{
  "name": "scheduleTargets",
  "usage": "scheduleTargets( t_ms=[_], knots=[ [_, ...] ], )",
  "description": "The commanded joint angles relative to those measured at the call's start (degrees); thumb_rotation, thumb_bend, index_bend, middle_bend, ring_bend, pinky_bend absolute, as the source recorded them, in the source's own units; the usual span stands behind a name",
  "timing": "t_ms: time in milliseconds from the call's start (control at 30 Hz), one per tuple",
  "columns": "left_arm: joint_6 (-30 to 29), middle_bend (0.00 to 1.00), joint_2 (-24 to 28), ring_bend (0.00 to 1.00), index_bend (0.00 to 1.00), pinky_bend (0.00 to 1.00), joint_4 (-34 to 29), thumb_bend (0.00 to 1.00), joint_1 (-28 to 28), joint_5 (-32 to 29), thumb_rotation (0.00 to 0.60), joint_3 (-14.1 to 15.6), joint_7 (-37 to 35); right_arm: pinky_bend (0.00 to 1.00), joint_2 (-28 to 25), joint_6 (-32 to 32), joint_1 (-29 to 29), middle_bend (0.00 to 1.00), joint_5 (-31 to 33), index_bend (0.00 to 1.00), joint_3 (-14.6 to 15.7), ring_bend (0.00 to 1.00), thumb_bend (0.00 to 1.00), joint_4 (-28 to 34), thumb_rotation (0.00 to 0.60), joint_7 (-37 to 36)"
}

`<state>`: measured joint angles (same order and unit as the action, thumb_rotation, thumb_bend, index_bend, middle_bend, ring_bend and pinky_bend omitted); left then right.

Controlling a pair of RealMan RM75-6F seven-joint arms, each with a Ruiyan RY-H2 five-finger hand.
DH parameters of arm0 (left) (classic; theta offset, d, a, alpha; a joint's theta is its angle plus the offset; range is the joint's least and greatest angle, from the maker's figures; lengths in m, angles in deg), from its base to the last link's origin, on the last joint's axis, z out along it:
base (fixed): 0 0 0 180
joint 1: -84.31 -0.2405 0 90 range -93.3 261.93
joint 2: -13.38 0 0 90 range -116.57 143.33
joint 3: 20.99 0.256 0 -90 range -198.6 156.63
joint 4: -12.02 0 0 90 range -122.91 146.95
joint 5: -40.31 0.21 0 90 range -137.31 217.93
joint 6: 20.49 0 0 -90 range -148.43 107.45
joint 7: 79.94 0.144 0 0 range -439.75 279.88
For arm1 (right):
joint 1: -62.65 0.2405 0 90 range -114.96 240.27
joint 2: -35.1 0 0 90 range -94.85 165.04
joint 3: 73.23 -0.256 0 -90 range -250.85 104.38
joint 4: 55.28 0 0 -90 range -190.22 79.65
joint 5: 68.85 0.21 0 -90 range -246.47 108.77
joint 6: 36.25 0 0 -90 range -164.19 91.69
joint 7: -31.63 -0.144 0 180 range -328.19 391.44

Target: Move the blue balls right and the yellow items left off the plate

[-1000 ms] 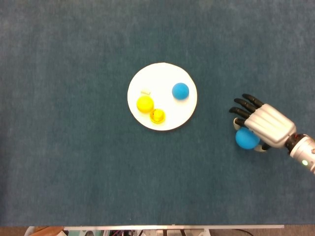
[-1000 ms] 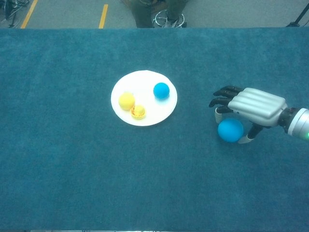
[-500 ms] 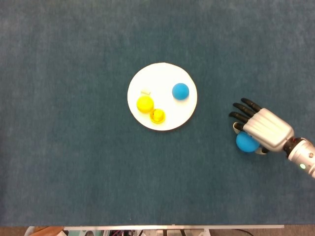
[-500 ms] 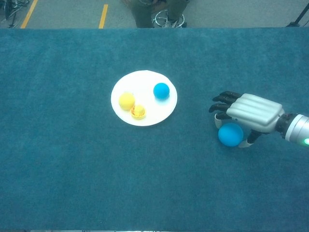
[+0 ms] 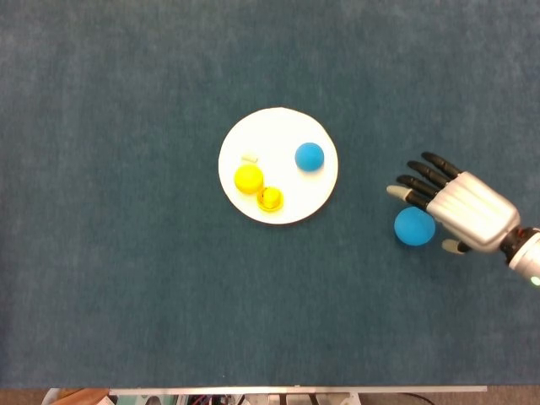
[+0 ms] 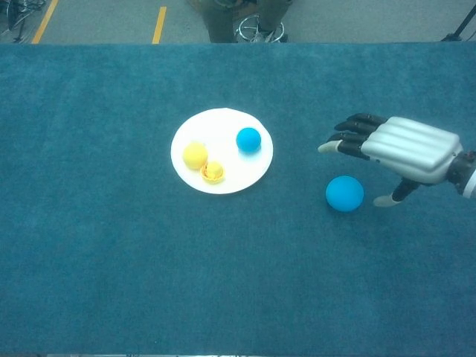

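Teal cloth table (image 5: 126, 278), smooth round blue ball (image 5: 414, 227) beside hand (image 5: 462, 209).

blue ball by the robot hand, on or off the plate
Off. The blue ball lies on the table right of the plate, free of the open right robot hand.

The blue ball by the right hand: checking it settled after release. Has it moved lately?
Yes. The blue ball rolled slightly left, toward the plate, clear of the right hand.

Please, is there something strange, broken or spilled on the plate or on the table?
Nothing is spilled. One small oddity: beside the yellow ball on the plate, the other yellow item looks like an open or cracked shell, and a tiny white scrap lies nearby.
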<state>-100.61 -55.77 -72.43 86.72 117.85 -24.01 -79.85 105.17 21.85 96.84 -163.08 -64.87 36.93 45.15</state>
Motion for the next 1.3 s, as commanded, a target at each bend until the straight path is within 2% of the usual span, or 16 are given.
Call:
scheduleTargets(
  t_ms=[33, 167, 267, 733, 1000, 1300],
  knots=[
    [-0.03, 0.49, 0.01, 0.39, 0.42, 0.51, -0.02, 0.01, -0.02, 0.00, 0.600, 0.01, -0.02, 0.04, -1.89, 1.24, -0.09, 0.16, -0.04, 0.13, -1.36, 0.03, 0.00, 2.36, 0.600, 0.82],
    [-0.05, 0.49, -0.01, 0.39, 0.42, 0.51, 0.00, 0.01, 0.00, -0.03, 0.600, -0.05, -0.17, 0.04, -1.75, 2.45, -0.05, 0.16, 0.40, 0.13, -3.41, 0.03, 0.00, 2.40, 0.600, 1.01],
    [0.02, 0.49, -0.13, 0.39, 0.42, 0.51, 0.25, 0.01, -0.02, -0.02, 0.600, 0.03, -0.36, 0.04, 0.19, 2.92, 0.44, 0.16, 0.87, 0.13, -5.40, 0.03, 0.00, 0.09, 0.600, 0.85],
    [0.65, 0.49, -0.39, 0.39, 0.42, 0.51, 2.29, 0.01, -0.64, -0.61, 0.600, 0.41, -2.94, 0.04, 16.88, -6.57, 10.28, 0.16, 3.94, 0.22, -12.55, 0.02, 0.00, -22.13, 0.600, -10.05],
    [1.10, 0.49, -1.04, 0.39, 0.42, 0.51, 4.94, 0.01, -1.18, -0.63, 0.600, 0.72, -6.08, 0.04, 22.95, -9.18, 15.72, 0.16, 2.58, 0.26, -13.56, 0.03, 0.00, -30.17, 0.600, -17.76],
    [1.32, 0.49, -1.65, 0.39, 0.42, 0.51, 6.84, 0.01, -1.46, -0.31, 0.600, 0.84, -8.06, 0.04, 24.10, -10.06, 18.02, 0.16, 1.43, 0.27, -12.15, 0.02, 0.00, -31.36, 0.600, -20.61]
  ],
)
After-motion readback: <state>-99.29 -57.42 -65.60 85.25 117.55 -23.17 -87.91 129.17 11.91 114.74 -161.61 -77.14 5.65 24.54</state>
